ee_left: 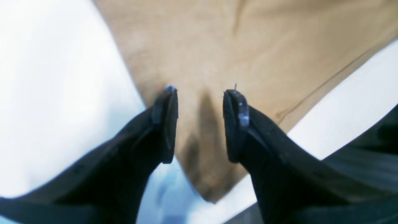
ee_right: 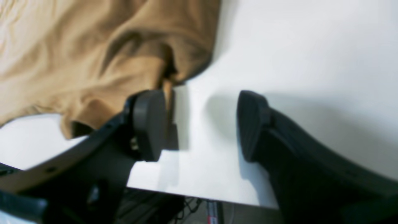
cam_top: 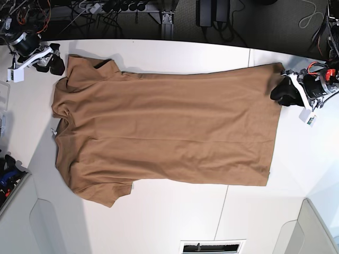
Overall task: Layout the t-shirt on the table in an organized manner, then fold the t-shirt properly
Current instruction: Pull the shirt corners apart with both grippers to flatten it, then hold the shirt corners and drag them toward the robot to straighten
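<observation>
Left hand: the left hand (ee_left: 200,93) is spread open, its two black fingers (ee_left: 166,124) apart over a corner of the shirt, with cloth showing in the gap between them. From above, this hand (cam_top: 280,91) sits at the shirt's hem corner; whether the fingers touch the cloth cannot be told.

Right hand: the right hand (ee_right: 202,124) is also released, fingers wide apart. One finger (ee_right: 149,124) is right against the rumpled edge of the shirt's sleeve; the other finger stands over bare worktop. From above, this hand (cam_top: 53,62) is just beside the shirt's shoulder corner.

Shirt: the tan-brown shirt (cam_top: 164,132) lies spread nearly flat on the worktop, collar end toward the right hand, hem toward the left hand. Both short sleeves stick out at the collar end. A few soft wrinkles run along its length.

Worktop: the white worktop (cam_top: 175,217) reaches well past the shirt on all sides, and a thin dark seam crosses it near the shirt's hem.
</observation>
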`<action>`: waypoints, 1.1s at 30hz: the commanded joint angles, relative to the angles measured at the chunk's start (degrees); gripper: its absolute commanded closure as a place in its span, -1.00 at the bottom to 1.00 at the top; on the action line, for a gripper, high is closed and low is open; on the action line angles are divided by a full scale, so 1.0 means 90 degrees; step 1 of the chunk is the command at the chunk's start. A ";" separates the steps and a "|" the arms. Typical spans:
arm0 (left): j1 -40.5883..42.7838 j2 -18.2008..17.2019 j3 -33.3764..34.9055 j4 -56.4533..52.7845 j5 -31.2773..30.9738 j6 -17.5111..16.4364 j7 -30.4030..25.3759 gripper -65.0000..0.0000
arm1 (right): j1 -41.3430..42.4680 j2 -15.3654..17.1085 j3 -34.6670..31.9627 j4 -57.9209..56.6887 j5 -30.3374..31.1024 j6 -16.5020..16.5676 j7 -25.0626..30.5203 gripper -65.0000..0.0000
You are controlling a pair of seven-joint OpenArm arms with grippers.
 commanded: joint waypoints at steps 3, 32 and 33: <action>0.0175 -0.0112 -0.0313 0.0080 -0.0238 -0.0050 -0.0034 0.16 | 0.0053 -0.0034 0.0005 0.0107 0.0112 0.0027 0.0143 -0.13; 0.0988 -0.0095 -0.0376 0.0078 -0.0202 -0.0050 0.0056 0.17 | 0.0053 -0.0561 -0.0831 0.0107 0.0250 0.0070 0.0175 -0.12; 0.0988 -0.0095 -0.0376 0.0078 -0.0202 -0.0050 0.0056 0.17 | 0.0053 -0.0561 -0.0855 0.0107 0.0248 0.0068 0.0199 -0.12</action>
